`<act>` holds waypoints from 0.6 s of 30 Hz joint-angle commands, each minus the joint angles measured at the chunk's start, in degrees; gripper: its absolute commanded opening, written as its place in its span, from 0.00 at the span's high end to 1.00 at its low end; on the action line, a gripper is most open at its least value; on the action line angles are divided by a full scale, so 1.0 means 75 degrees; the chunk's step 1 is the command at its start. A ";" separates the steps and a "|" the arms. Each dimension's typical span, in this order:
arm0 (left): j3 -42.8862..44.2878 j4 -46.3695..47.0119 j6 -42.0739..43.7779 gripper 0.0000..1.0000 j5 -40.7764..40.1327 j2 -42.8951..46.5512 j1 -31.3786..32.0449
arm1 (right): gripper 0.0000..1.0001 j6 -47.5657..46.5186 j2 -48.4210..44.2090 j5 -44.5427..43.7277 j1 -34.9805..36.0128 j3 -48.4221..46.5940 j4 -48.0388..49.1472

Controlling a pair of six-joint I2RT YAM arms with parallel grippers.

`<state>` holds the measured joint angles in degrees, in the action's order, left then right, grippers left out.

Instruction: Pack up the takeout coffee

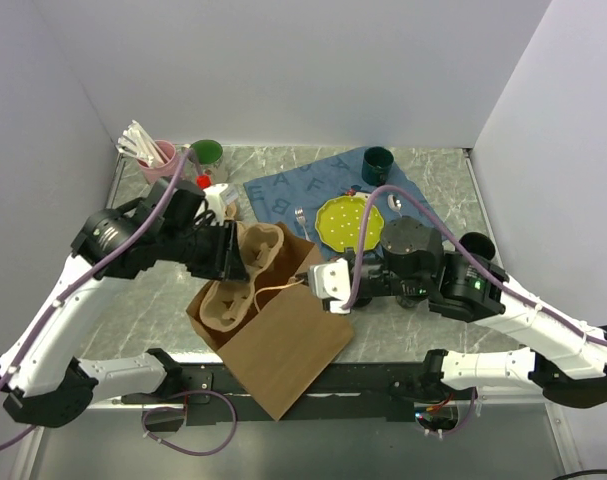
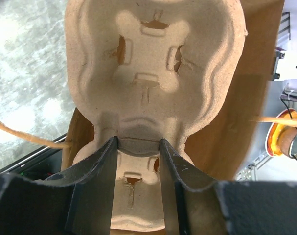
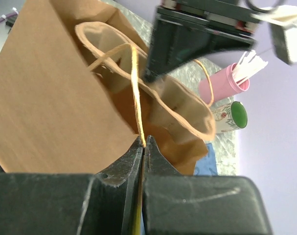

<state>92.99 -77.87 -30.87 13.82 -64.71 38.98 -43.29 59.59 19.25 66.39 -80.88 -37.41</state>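
Observation:
Two black lidded cups, the takeout coffee, stand at the right in the top view, one [image 1: 411,238] behind my right arm and one [image 1: 477,247] beside it. My left gripper [image 1: 235,252] is shut on the middle ridge of the tan moulded cup carrier [image 1: 241,285] and holds it tilted in the mouth of the brown paper bag [image 1: 288,350]. The left wrist view shows its fingers [image 2: 110,152] pinching that ridge of the empty carrier [image 2: 153,58]. My right gripper [image 1: 311,281] is shut on the bag's string handle [image 3: 134,83] and holds it up.
A blue cloth [image 1: 303,185] holds a yellow plate [image 1: 348,220] and a dark green mug [image 1: 377,160]. A pink cup of stirrers [image 1: 158,156], an open cup with a green inside [image 1: 206,152] and a small red-topped item [image 1: 203,182] stand at the back left.

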 commanded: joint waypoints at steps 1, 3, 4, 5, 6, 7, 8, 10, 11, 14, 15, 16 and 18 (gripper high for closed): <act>0.0468 -0.0094 -0.0429 0.94 0.0242 -0.0302 0.0344 | 1.00 0.0240 -0.0305 -0.0315 0.0218 0.0436 0.0615; 0.0363 -0.0095 -0.0535 0.94 0.0289 -0.0302 0.0695 | 1.00 0.0299 -0.0434 -0.0374 0.0242 0.0612 0.0733; 0.0317 -0.0106 -0.0652 0.94 0.0324 -0.0290 0.0790 | 1.00 0.0334 -0.0457 -0.0398 0.0253 0.0670 0.0780; 0.0212 -0.0106 -0.0688 0.94 0.0325 -0.0267 0.0895 | 1.00 0.0334 -0.0504 -0.0456 0.0277 0.0752 0.0804; 0.0164 -0.0095 -0.0746 0.94 0.0336 -0.0267 0.1047 | 1.00 0.0334 -0.0528 -0.0480 0.0288 0.0776 0.0816; 0.0083 -0.0106 -0.0851 0.94 0.0348 -0.0290 0.1118 | 1.00 0.0357 -0.0539 -0.0503 0.0335 0.0834 0.0839; 0.0047 -0.0095 -0.0910 0.94 0.0325 -0.0314 0.1293 | 1.00 0.0358 -0.0563 -0.0550 0.0347 0.0870 0.0863; -0.0012 -0.0095 -0.1074 0.94 0.0162 -0.0442 0.1516 | 1.00 0.0404 -0.0621 -0.0585 0.0359 0.0952 0.0944; -0.0012 -0.0095 -0.1133 0.94 0.0091 -0.0489 0.1761 | 1.00 0.0416 -0.0610 -0.0597 0.0394 0.0964 0.0945; 0.0198 -0.0106 -0.1239 0.96 -0.0131 -0.0770 0.2160 | 1.00 0.0463 -0.0645 -0.0632 0.0441 0.0999 0.0968; 0.0350 -0.0118 -0.1297 0.96 -0.0225 -0.0806 0.2185 | 1.00 0.0475 -0.0657 -0.0656 0.0441 0.1022 0.0991; 0.0409 -0.0106 -0.1298 0.96 -0.0307 -0.0864 0.2197 | 1.00 0.0486 -0.0680 -0.0656 0.0464 0.1034 0.0992; 0.0515 -0.0130 -0.1298 0.96 -0.0366 -0.0853 0.2185 | 1.00 0.0498 -0.0715 -0.0656 0.0476 0.1069 0.1003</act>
<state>94.17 -76.16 -37.95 12.60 -70.61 54.57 -40.97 55.59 15.35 69.28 -73.58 -32.77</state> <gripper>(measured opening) 0.397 0.012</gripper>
